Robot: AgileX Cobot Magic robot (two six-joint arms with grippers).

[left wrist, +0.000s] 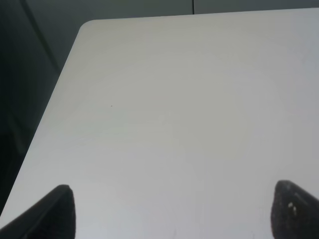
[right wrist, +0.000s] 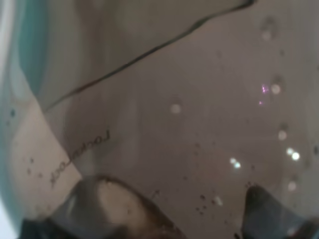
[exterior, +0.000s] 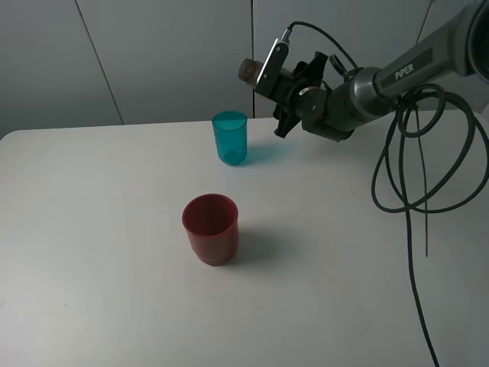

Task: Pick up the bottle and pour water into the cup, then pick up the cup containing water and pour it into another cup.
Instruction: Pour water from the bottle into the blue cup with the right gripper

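Note:
My right gripper (exterior: 295, 90) is shut on the smoky grey-brown bottle (exterior: 249, 71), held tipped nearly level in the air. Its open neck points left, above and just right of the teal cup (exterior: 230, 138). Most of the bottle is hidden behind the gripper and its camera mount. In the right wrist view the bottle's wet, translucent wall (right wrist: 189, 109) fills the picture, and the teal cup (right wrist: 25, 45) shows as a blur at one edge. The red cup (exterior: 211, 228) stands upright nearer the front of the table. My left gripper (left wrist: 174, 201) is open over bare table, nothing between its fingers.
The white table (exterior: 92, 229) has a rounded corner and edge (left wrist: 60, 84) close to the left gripper. Black cables (exterior: 412, 168) hang in loops from the right arm down over the table's right side. A grey wall stands behind.

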